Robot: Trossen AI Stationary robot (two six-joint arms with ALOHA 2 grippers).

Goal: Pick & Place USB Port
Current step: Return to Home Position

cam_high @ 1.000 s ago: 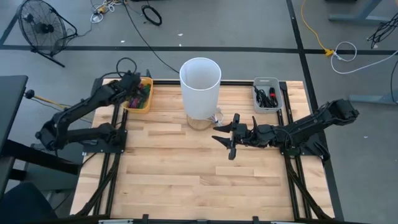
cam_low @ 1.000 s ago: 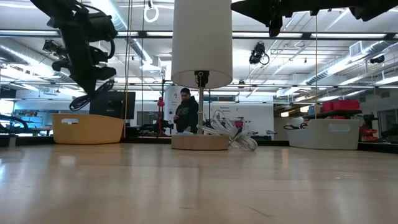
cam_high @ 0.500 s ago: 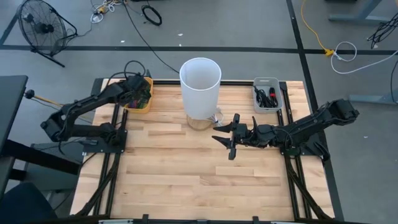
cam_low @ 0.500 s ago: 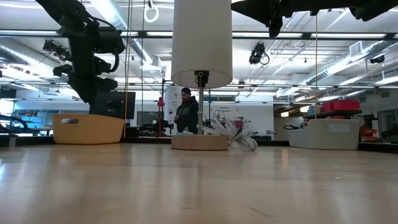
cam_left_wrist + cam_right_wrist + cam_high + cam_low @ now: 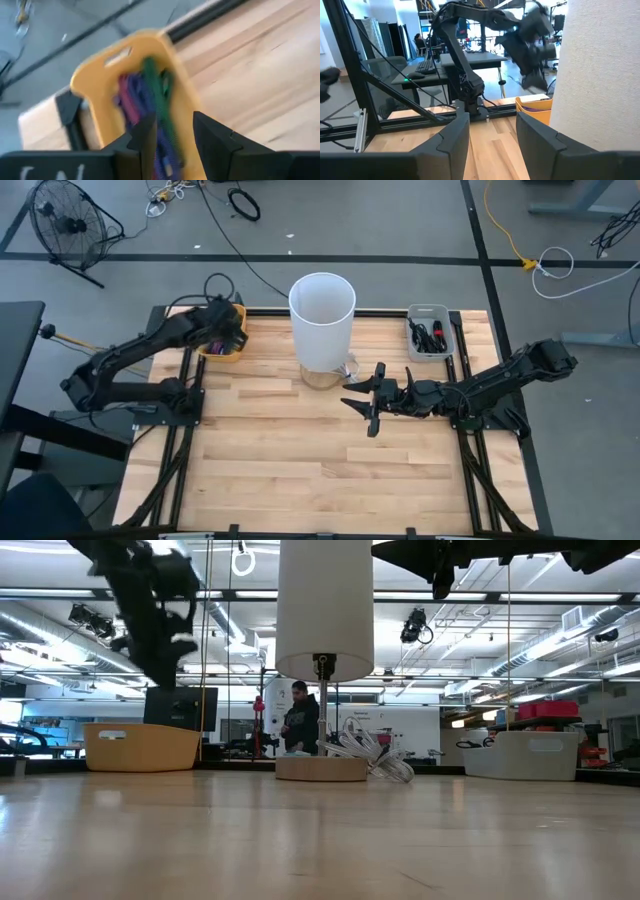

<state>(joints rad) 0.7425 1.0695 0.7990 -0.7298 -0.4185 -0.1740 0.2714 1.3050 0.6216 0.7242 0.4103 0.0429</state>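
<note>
A yellow bin (image 5: 222,340) at the table's far left corner holds green, purple and pink cords (image 5: 150,100); I cannot make out a USB port as such. My left gripper (image 5: 172,137) hovers open just above this bin (image 5: 100,70), slanting down, with nothing between its fingers; the low view shows it (image 5: 160,660) above the bin (image 5: 140,747). My right gripper (image 5: 348,393) waits open and level near the table's middle, beside the lamp, pointing toward the left arm (image 5: 492,145).
A tall white lamp shade (image 5: 322,310) on a wooden base (image 5: 322,768) stands at the far middle, with a coiled white cord (image 5: 378,762) beside the base. A grey bin (image 5: 430,332) with black cords sits at the far right. Bare wood lies toward the near edge.
My left gripper has shifted a little toward the table's right over the yellow bin and rolled. The dark cord loop that hung below it a second ago no longer hangs there; the gripper has let it go.
</note>
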